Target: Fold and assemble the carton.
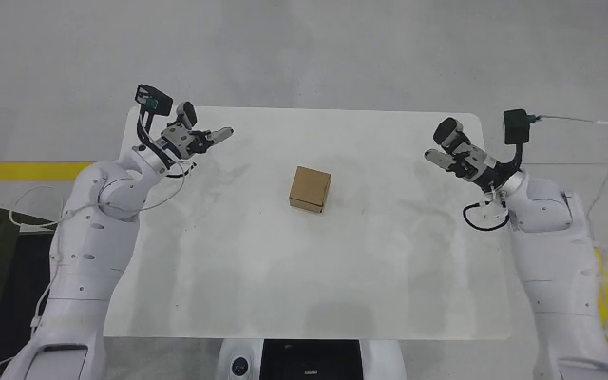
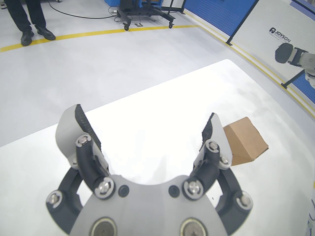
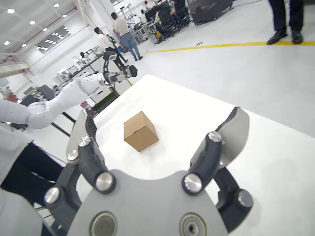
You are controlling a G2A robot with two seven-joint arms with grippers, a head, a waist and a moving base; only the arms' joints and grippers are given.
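The carton (image 1: 310,189) looks light, stiff, crushable; take opposite walls. Left end effector (image 2: 145,111) and right end effector (image 3: 161,112) flank it, released.

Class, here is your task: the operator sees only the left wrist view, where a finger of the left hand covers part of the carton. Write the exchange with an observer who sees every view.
Operator: Is the carton closed up?
Observer: In the right wrist view the carton shows whole, a closed cube with no flap raised on the faces that show.
Operator: I only see the back of the right hand. Is it open?
Observer: The right hand is open and empty, apart from the carton.
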